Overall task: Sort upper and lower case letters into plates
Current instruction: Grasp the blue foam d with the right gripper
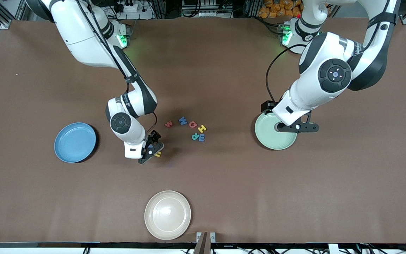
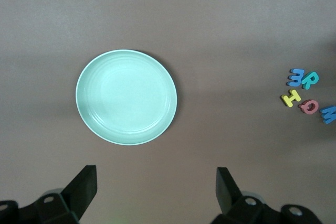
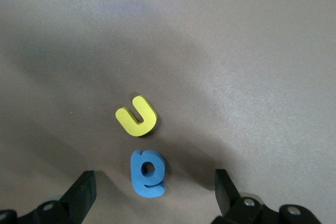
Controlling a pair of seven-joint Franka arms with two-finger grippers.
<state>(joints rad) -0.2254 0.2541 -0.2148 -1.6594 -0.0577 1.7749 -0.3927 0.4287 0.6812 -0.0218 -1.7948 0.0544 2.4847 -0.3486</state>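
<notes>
Lying loose on the brown table (image 1: pixel 224 197), all the letters: a cluster of six near the middle, red w (image 1: pixel 168 124), blue W (image 1: pixel 183 121), red Q (image 1: pixel 192 124), yellow H (image 1: pixel 202 128), teal R (image 1: pixel 195 136) and blue E (image 1: pixel 201 138), sitting close together between the two plates. Resting a little nearer the front camera and toward the right arm's end, a yellow u (image 3: pixel 137 116) and a blue a (image 3: pixel 148 172), just beside each other.

Sitting empty, both plates: blue plate (image 1: pixel 75 142) toward the right arm's end, mint green plate (image 2: pixel 126 96) toward the left arm's end, each well apart from the cluster. Waiting unused nearest the front camera, a cream-white plate (image 1: pixel 167 215).

Hovering low over the u and a, right gripper (image 3: pixel 152 195), fingers spread wide, holding nothing; probably lining up for a first pick. Hanging over the edge of the green plate, left gripper (image 2: pixel 156 190), jaws likewise wide and empty, apparently waiting.

Judging progress: nothing sorted yet, eight letters remaining to be lifted and dropped by case.
</notes>
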